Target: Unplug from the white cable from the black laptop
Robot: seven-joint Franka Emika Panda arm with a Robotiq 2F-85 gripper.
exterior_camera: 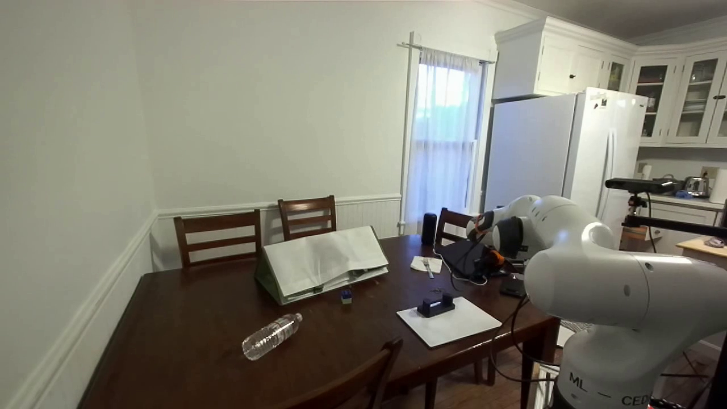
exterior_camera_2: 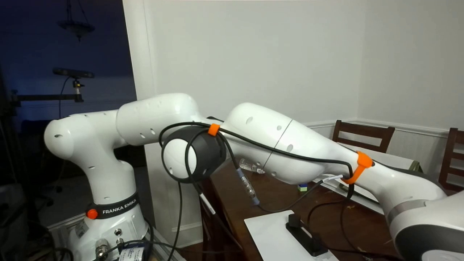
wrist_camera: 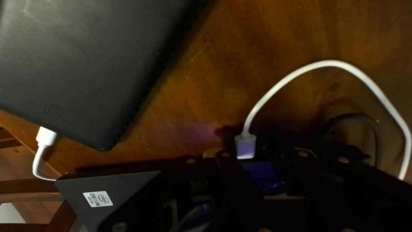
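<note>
The black laptop point(wrist_camera: 138, 182) lies along the lower part of the wrist view, with a white sticker on it; it also shows in an exterior view point(exterior_camera: 458, 254), partly behind the arm. A white cable point(wrist_camera: 328, 62) curves over the table to a white plug point(wrist_camera: 245, 145) at the laptop's edge. My gripper point(wrist_camera: 259, 146) is dark and in shadow, its fingers apart around the plug. The plug sits nearer the left finger, with a dark gap on its right. The fingers hide whether the plug is seated. The gripper is poorly visible in an exterior view point(exterior_camera: 487, 266).
A black leathery slab point(wrist_camera: 80, 64) with a white connector point(wrist_camera: 45, 137) lies near the table edge. A black speaker point(exterior_camera: 429, 229), a napkin point(exterior_camera: 425, 264), a black item point(exterior_camera: 436, 307) on a white board point(exterior_camera: 471, 329), a clear bottle point(exterior_camera: 272, 336) and a pale book-like object point(exterior_camera: 326, 261) share the table.
</note>
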